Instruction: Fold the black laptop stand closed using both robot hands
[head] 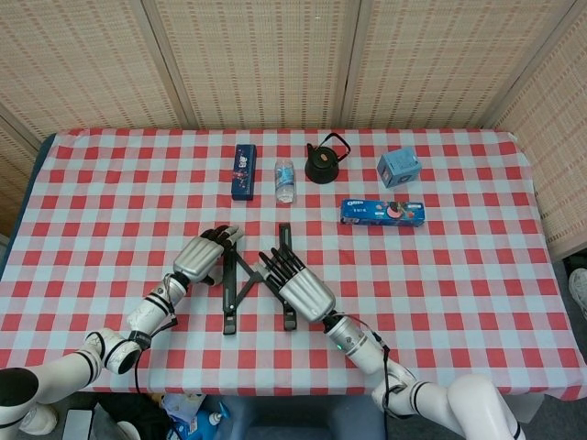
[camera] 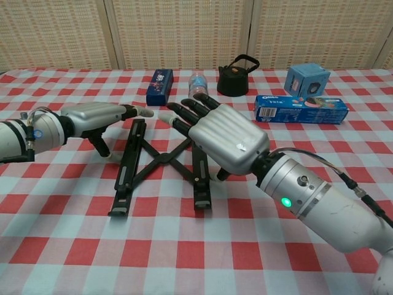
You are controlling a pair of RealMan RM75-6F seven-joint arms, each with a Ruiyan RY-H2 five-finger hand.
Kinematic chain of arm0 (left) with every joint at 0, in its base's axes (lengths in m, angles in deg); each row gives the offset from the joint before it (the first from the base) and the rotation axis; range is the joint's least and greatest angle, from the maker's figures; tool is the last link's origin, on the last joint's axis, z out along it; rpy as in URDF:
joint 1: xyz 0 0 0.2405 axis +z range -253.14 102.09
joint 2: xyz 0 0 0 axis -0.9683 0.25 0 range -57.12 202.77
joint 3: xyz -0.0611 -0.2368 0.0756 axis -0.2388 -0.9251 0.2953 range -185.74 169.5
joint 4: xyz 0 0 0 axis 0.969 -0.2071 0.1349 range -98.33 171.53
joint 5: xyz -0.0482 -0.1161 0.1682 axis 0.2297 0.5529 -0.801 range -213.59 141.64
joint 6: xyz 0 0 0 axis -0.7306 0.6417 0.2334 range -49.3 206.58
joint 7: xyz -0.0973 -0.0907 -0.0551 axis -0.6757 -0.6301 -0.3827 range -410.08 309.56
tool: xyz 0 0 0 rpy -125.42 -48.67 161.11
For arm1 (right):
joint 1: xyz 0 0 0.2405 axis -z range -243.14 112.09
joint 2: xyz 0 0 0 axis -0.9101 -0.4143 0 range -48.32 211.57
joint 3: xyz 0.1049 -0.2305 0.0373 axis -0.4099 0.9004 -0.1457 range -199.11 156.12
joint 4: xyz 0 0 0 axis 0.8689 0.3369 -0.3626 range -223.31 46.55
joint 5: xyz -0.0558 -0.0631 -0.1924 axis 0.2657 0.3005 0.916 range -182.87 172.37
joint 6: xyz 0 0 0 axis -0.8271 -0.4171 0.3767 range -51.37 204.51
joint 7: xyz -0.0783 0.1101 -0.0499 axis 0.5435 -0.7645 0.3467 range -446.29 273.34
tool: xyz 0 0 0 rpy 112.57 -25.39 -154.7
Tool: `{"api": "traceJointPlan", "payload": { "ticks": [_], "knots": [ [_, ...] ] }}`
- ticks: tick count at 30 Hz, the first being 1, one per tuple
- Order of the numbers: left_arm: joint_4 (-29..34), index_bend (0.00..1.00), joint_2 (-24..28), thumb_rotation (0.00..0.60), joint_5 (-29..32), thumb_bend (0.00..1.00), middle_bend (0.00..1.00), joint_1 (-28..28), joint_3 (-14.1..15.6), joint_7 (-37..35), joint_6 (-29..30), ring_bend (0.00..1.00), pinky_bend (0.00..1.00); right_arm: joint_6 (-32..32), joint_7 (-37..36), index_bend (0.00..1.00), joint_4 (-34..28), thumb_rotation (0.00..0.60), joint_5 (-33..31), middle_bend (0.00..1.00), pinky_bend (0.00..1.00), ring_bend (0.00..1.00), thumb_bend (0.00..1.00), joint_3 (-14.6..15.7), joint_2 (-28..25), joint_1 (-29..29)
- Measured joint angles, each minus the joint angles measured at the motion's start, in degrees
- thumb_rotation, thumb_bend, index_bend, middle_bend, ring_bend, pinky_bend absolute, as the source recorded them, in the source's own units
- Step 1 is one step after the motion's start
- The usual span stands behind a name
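Fingers of the left hand [camera: 98, 117] stretch flat over the left rail of the black laptop stand [camera: 161, 165], gripping nothing. That stand lies half-folded on the checked tablecloth [camera: 61, 246], mid-table. On its right rail presses the right hand [camera: 221, 138], fingers extended and spread, empty too.

woven screens behind a checked table

a table [head: 110, 183] covered with a red and white checked cloth fills the scene. behind it stand tall panels of beige woven matting [head: 257, 55] set in pale wooden frames, angled inward at both sides. even, soft light falls over everything. a strip of dark floor [head: 573, 266] shows at the right edge
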Motion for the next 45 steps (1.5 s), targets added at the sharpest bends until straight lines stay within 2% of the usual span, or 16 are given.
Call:
{"api": "traceJointPlan", "payload": {
  "ticks": [12,35,41,45],
  "knots": [
    [1.9,0.00,1.2,0.600,0.8,0.22,0.00,0.1,-0.3,-1.5,-0.9,0.00,0.15,-2.7,-0.4,0.00,2.8,0.600,0.4,0.00,0.00,0.00,0.00,-1.6,2.6,-1.6],
    [5.5,0.00,2.7,0.600,0.7,0.22,0.00,0.2,-0.3,-2.2,-0.5,0.00,0.15,-2.5,1.9,0.00,1.6,0.600,0.0,0.00,0.00,0.00,0.00,-3.1,4.5,-4.4],
    [6.4,0.00,4.2,0.600,1.4,0.22,0.00,1.2,-0.4,-2.2,0.3,0.00,0.15,-3.2,1.4,0.00,-1.9,0.600,0.9,0.00,0.00,0.00,0.00,-1.7,2.2,-3.9],
    [7.3,0.00,5.9,0.600,1.7,0.22,0.00,2.4,-0.4,-2.0,1.6,0.00,0.15,-2.6,1.1,0.00,-7.2,0.600,1.3,0.00,0.00,0.00,0.00,-0.8,-1.6,-3.5]
  ]
}}
